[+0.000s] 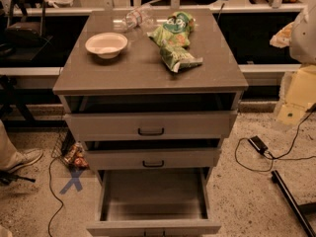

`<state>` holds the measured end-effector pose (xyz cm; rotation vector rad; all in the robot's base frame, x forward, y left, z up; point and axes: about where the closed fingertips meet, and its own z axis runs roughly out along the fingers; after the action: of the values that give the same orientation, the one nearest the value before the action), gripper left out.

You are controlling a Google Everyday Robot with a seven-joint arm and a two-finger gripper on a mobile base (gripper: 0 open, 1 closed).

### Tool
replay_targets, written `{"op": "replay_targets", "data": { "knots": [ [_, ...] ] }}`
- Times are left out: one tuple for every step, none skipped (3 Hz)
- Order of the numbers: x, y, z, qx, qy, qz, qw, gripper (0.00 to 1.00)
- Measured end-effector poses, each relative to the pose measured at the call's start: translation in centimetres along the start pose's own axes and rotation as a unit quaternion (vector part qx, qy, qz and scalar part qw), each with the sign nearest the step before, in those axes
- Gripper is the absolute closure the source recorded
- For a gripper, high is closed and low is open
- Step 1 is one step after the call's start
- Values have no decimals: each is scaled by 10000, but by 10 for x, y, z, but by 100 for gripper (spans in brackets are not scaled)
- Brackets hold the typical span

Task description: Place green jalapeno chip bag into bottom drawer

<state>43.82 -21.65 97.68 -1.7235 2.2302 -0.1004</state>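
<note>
Camera view gives me a partial sight of the claw at the right edge; it is wide open and not holding anything. I judge the task to be at its first step, the reach for the bag, with nothing yet picked up.

Working from the left across the grey surface (128,70): one white bowl (106,44), one clear plastic bottle (133,18) lying on its side near the back edge, then two green bags. The flatter green bag (177,26) with the round logo sits further back. The green jalapeno chip bag (178,58), crumpled with a pale end pointing right, lies just in front of it, touching or nearly so, and right of the bowl.

Below I count three drawers: the top drawer (150,125) and middle drawer (153,158) are each slightly ajar and each carry one black bar handle. The bottom drawer (153,189) is pulled well out, and its floor looks bare.

Next move, as I see it: bring the claw down over the crumpled bag, take it without catching the flatter one behind, then carry it forward past the surface edge and lower it into the open drawer
</note>
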Motion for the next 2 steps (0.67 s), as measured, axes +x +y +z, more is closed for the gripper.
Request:
{"op": "replay_targets", "data": {
  "knots": [
    [0, 0, 0, 0, 0, 0, 10000, 0],
    [3, -14, 1, 191, -95, 198, 9996, 0]
  ]
}}
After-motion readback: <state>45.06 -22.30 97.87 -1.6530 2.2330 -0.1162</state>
